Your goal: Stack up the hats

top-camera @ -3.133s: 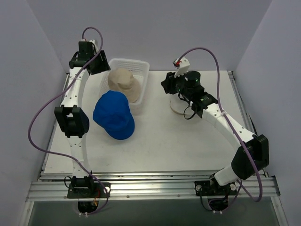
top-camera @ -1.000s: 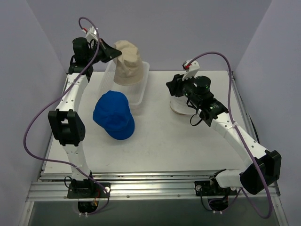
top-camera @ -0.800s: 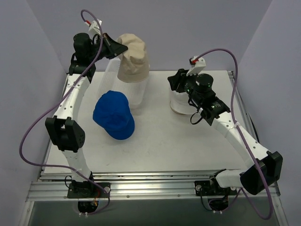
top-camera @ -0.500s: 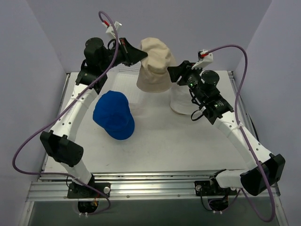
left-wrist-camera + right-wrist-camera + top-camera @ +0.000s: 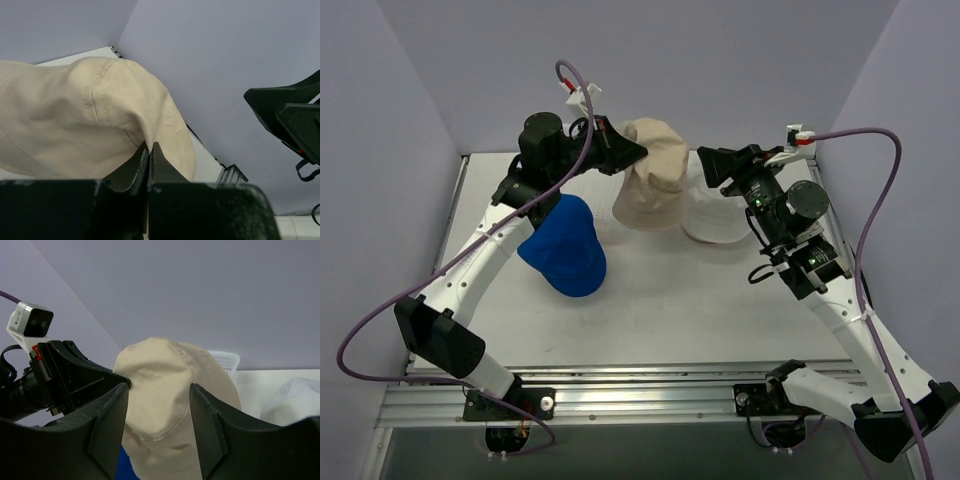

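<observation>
Three hats in view. Left gripper (image 5: 638, 152) (image 5: 149, 148) had its jaws pinched shut on fabric of the beige floppy hat (image 5: 655, 175) (image 5: 75, 115) (image 5: 165, 390), holding it in the air over the table (image 5: 670, 310), between the royal blue cap (image 5: 565, 248) and a white hat (image 5: 715, 220) (image 5: 295, 400), both lying on the table. Right gripper (image 5: 706, 165) (image 5: 157, 387) hung close beside the beige floppy hat, jaws parted, gripping nothing.
</observation>
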Tool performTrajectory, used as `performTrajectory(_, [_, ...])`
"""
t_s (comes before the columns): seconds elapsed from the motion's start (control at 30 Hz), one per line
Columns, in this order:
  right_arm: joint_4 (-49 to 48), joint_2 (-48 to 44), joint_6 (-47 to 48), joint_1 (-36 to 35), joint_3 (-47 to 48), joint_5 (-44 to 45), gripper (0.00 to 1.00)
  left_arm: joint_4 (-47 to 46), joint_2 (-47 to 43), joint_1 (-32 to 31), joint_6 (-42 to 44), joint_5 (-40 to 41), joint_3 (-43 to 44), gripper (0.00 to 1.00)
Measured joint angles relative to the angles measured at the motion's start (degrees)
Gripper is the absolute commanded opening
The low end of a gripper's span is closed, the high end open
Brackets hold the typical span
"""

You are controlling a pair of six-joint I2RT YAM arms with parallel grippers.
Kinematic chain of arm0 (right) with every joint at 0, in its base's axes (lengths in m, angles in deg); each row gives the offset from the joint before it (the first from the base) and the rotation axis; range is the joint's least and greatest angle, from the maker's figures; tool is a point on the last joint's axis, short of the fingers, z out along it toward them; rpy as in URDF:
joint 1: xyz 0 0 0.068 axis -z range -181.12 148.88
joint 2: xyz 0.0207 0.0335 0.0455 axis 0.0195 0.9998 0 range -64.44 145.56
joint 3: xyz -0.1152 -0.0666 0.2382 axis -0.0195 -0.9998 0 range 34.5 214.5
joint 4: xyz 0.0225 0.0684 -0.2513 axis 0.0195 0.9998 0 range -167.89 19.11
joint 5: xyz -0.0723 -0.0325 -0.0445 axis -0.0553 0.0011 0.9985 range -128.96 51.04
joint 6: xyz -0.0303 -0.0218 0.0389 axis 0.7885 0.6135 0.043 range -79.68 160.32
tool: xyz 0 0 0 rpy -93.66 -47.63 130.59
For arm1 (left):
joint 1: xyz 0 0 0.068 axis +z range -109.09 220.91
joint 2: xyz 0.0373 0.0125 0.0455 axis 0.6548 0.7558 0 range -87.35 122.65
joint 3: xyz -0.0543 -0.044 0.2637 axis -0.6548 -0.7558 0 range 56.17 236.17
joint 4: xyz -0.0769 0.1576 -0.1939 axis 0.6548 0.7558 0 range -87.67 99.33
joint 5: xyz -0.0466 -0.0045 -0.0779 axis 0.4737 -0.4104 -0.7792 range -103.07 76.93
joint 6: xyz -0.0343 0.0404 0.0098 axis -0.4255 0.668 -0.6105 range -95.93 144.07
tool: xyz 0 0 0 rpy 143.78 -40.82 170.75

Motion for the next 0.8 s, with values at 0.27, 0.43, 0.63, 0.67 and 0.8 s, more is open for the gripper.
performTrajectory(0.27, [0.52,-2.97,-2.64,-0.39,-2.86,0.46,0.5,-0.42,-4.83,-0.81,0.37,1.79,-3.72,0.02])
performTrajectory(0.43, [1.49,0.2,-3.23,-0.76,-2.86,0.55,0.49,-0.94,-7.21,-2.69,0.37,2.19,-6.34,0.02])
performTrajectory(0.63, [1.84,3.52,-4.0,-1.55,-2.86,0.35,0.45,-1.22,-7.45,-4.52,0.61,3.1,-8.76,0.02])
performTrajectory(0.67, [1.95,3.87,-4.02,-1.81,-2.89,0.31,0.44,-1.2,-7.45,-4.72,0.72,3.34,-9.03,0.02])
performTrajectory(0.8, [1.92,4.17,-4.26,-2.38,-3.17,0.28,0.29,-1.25,-7.63,-4.98,1.33,4.13,-9.64,0.02])
